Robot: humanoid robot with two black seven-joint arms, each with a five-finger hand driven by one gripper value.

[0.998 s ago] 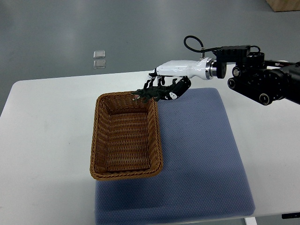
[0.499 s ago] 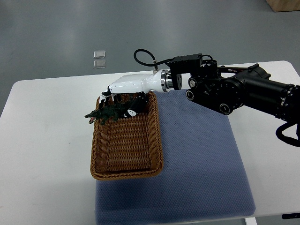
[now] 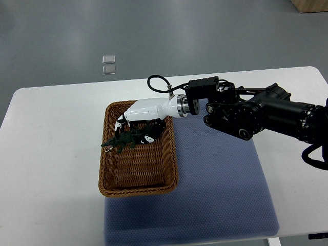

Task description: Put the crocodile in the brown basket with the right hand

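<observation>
White table (image 3: 51, 154) carries a blue mat (image 3: 220, 169) and the brown basket (image 3: 138, 191) — over the basket's far end the right hand (image 3: 142, 114) grips the crocodile (image 3: 123, 139), snout reaching the basket's left rim.

Single top view only. Looked down steeply across the white table (image 3: 51, 154). Stood far enough back to take in most of the tabletop, with grey floor (image 3: 205, 36) beyond the fingers (image 3: 149, 136) of the right hand (image 3: 143, 111). Framed the brown basket (image 3: 138, 190) beneath those fingers near mid-frame, the blue mat (image 3: 220, 179) to their right.
</observation>
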